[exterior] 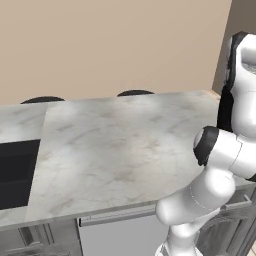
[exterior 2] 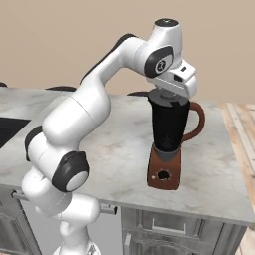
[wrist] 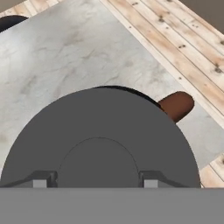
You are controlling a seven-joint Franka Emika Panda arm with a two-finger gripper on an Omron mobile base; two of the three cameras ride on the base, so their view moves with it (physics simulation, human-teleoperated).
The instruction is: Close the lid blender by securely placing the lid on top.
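At centre right of the right base view, your two-finger gripper [exterior 2: 168, 94] holds the flat round dark grey lid [wrist: 100, 140] right at the mouth of the rust-brown, black-jarred blender [exterior 2: 169, 142] on the marble-grey counter [exterior 2: 124, 144]. In the hand view both fingertips [wrist: 41, 179] bracket the lid's raised centre. Judging from the rim peeking out at upper right, nudge to centre the disc, lower straight, and release only once it seats.
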